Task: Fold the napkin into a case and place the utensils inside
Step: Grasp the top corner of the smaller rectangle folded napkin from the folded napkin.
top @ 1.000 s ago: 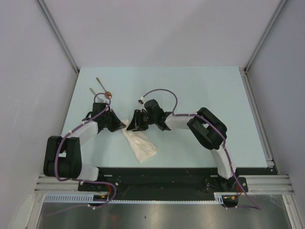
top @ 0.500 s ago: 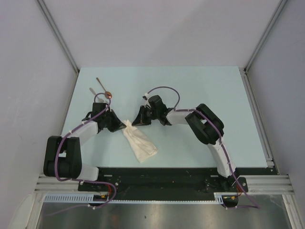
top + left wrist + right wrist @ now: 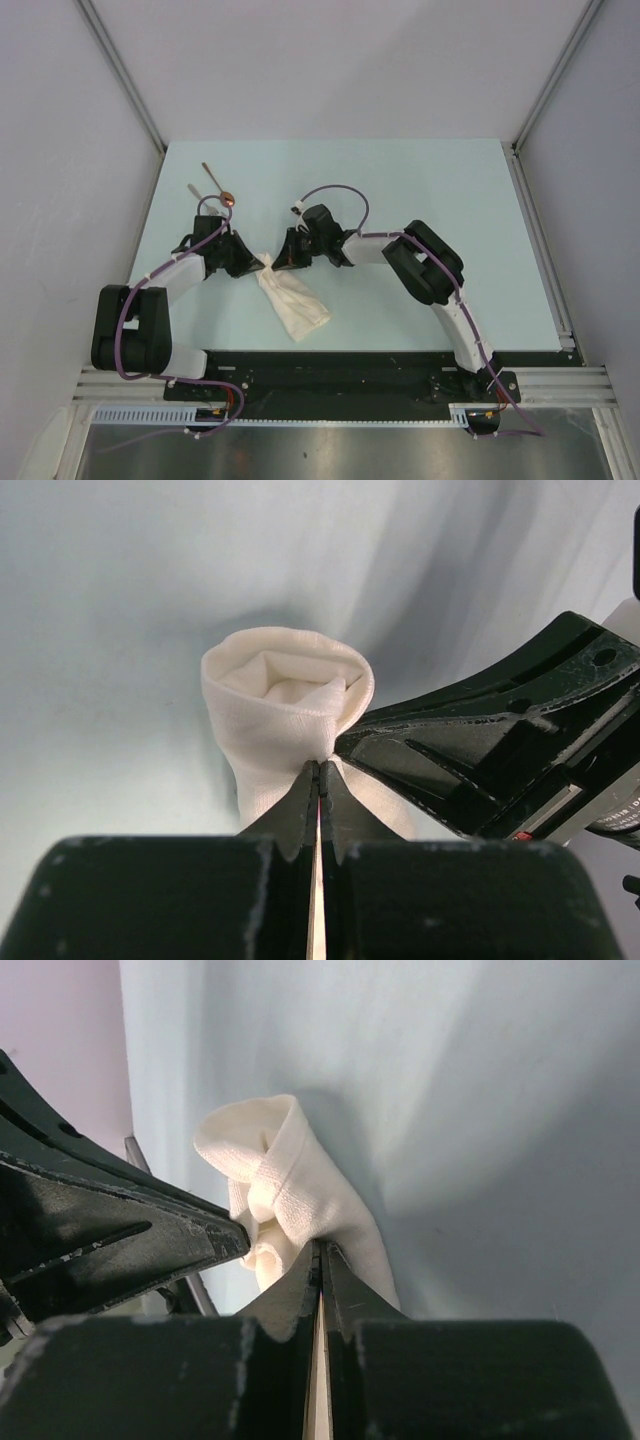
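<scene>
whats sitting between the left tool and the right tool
Only the open mouth of the napkin case. The left tool and right tool are both shut on its rim from opposite sides. The top view shows this, and both wrist views confirm it.

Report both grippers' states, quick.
Left gripper: closed, pinching the napkin at its open end.
Right gripper: closed, pinching the napkin too.

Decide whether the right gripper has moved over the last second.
Yes: the right gripper backed off rightward, away from the spoon, then returned and shut on the napkin.
</scene>
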`<state>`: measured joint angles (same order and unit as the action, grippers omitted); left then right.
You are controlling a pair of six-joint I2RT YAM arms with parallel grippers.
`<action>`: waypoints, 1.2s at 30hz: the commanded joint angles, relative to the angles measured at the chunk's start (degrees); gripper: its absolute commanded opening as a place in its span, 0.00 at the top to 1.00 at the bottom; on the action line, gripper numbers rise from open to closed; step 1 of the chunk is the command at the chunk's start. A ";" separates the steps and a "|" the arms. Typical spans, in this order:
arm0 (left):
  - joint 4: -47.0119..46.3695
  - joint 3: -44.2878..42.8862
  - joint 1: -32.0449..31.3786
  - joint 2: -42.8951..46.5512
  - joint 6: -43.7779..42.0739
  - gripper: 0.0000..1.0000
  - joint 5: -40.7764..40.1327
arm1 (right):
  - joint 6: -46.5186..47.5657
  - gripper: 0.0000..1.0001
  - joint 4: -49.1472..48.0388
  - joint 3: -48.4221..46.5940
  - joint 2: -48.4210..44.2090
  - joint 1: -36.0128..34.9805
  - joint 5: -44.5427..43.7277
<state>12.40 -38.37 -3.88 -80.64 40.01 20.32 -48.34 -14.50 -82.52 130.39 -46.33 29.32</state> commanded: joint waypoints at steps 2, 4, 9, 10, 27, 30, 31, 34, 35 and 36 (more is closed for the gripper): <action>-0.19 -1.71 0.71 0.48 -1.34 1.00 1.83 | 4.39 0.94 5.27 -1.85 -4.44 -0.87 -2.16; -0.01 -1.71 0.80 0.48 -1.42 1.00 1.83 | 3.95 0.94 5.19 -1.59 -4.70 -1.05 -1.73; 0.08 -1.62 0.98 0.92 -1.34 1.00 2.10 | 2.37 0.94 2.74 -0.54 -4.79 -2.63 -1.29; 0.08 -1.62 0.98 0.84 -1.51 1.00 2.10 | 1.93 0.94 2.12 -0.62 -4.18 -2.80 -0.59; 0.60 -0.57 1.33 3.29 -0.90 1.00 1.57 | 1.58 0.96 2.54 -6.17 2.33 -4.65 1.00; 0.87 -1.18 1.68 3.39 -1.16 1.00 1.04 | 1.67 0.96 1.32 -1.08 0.67 -4.30 0.13; 0.95 -1.27 1.77 3.30 -1.25 1.00 1.04 | 1.58 0.96 1.14 0.42 0.40 -4.13 0.21; 0.78 -1.01 1.77 2.95 -1.25 1.00 1.04 | 1.14 0.97 -0.61 2.19 -1.45 -3.51 0.65; 0.95 -1.01 1.77 2.77 -1.34 1.00 1.22 | 1.23 0.97 -0.62 2.62 -2.06 -3.33 0.48; 1.04 -0.92 1.86 2.86 -1.42 1.00 1.13 | 1.49 0.97 -0.44 2.72 -3.37 -3.07 -0.05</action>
<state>13.82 -38.37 -2.44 -79.07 39.88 20.60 -48.07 -16.19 -82.11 131.22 -49.84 30.37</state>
